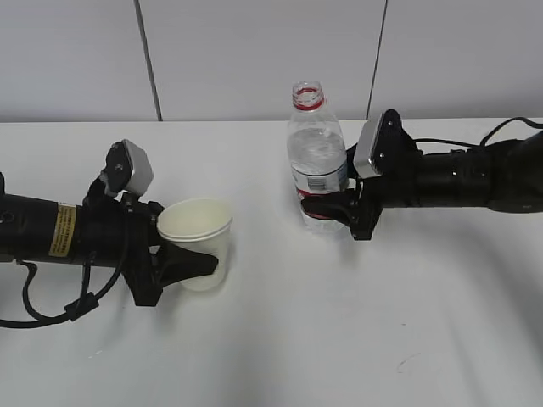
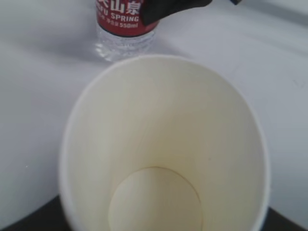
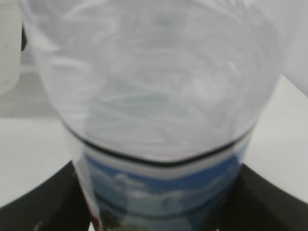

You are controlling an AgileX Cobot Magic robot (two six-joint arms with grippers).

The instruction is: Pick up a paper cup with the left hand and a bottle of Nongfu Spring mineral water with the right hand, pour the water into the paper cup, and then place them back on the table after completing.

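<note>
Toward the table's (image 1: 271,356) left edge your left hand (image 1: 182,263) grips the empty paper cup (image 1: 197,242); mid-table, your right hand (image 1: 327,208) clasps the uncapped Nongfu Spring bottle (image 1: 316,153); squeeze harder and water spills

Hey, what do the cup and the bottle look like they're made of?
The cup looks like paper: matte, off-white, with a rolled rim and a seamed base disc visible from the left wrist. The bottle looks like thin clear plastic: glossy, ridged and see-through, with a printed label band, probably plastic film.
</note>
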